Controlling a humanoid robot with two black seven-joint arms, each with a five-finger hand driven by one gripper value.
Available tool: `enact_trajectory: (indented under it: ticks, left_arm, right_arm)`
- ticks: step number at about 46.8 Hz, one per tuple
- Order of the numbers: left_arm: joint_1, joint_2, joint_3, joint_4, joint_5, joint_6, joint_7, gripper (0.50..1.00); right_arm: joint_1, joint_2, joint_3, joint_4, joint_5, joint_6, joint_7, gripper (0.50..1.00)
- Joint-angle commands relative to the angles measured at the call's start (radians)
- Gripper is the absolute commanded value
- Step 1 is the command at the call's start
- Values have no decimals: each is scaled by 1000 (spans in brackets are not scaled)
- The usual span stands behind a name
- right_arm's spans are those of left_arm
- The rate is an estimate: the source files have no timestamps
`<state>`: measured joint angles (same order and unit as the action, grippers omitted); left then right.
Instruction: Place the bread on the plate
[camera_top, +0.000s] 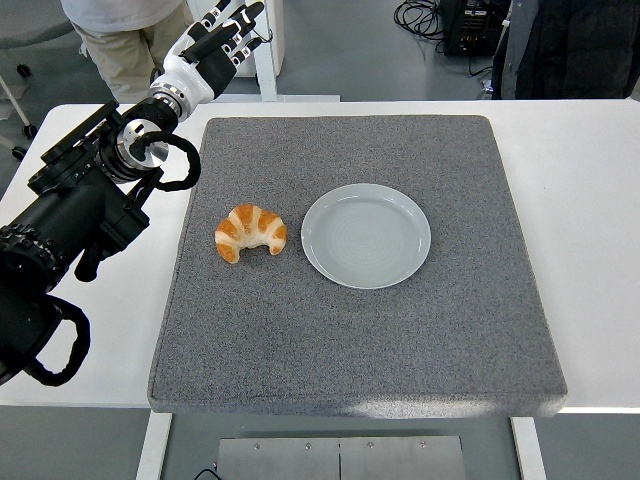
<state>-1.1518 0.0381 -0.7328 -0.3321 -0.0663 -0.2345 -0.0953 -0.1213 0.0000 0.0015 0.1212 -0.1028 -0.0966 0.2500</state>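
So the croissant (250, 232) is just sitting on the grey mat (350, 340), right beside the plate (366, 236) at its 9 o'clock, with a small gap between them, not touching. The plate's pale grey-green and has nothing on it. The mat covers most of the white table (590, 200). The left hand (210, 45) is way up at 11 o'clock from the bread, past the mat's far-left corner, fingers stretched out loose and holding nothing. Its black arm (70, 220) runs in along the left edge. A person (120, 30) stands at the top left behind the table.
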Motion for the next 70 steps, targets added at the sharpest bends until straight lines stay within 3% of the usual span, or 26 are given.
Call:
enact_trajectory:
  ticks: [1,27,51,70]
  left_arm:
    - [3,0,-4,1,-1,0,0,1000]
    - [24,31,9,-56,6,-5,28,1000]
    - [135,204,10,-390,17,66,26,1000]
    - [204,358,10,-643,137,109,26,1000]
  right_arm:
    - [0,0,0,0,0,0,0,1000]
    - [0,0,0,0,0,0,0,1000]
    - [-1,0,0,0,0,0,0,1000]
    - [0,0,0,0,0,0,0,1000]
